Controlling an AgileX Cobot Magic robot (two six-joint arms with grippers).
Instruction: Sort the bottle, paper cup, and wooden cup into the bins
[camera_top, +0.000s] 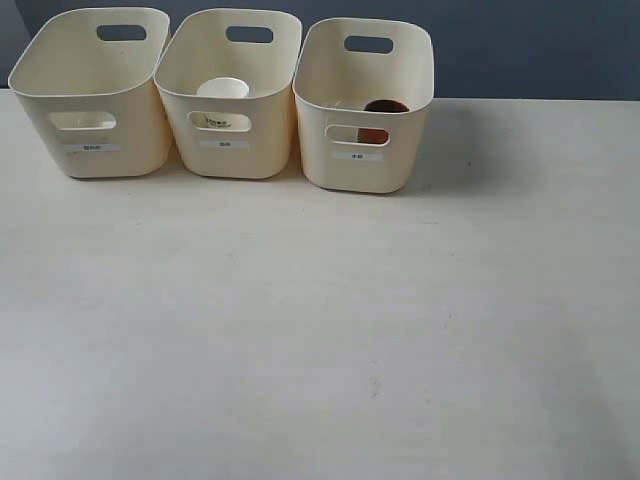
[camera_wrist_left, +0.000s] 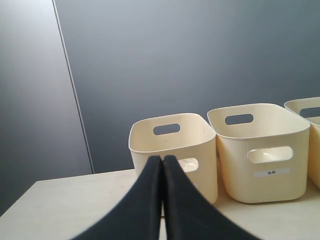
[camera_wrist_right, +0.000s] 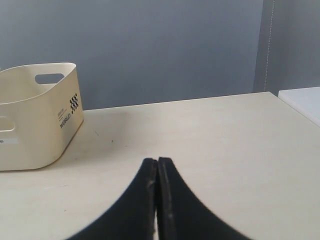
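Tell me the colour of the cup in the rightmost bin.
Reddish-brown, dark inside: the wooden cup shows best in the exterior view.

Left gripper (camera_wrist_left: 161, 160): its two black jaws are pressed flat together, tips meeting in a thin seam, gripping nothing, pointing forward and slightly up. Right gripper (camera_wrist_right: 157, 162), same story: dark jaws sealed tip to tip, empty, aimed straight ahead.

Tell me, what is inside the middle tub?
A white paper cup sits in the middle tub; its rim shows above the wall, its side through the handle cutout. The tub's floor is hidden.
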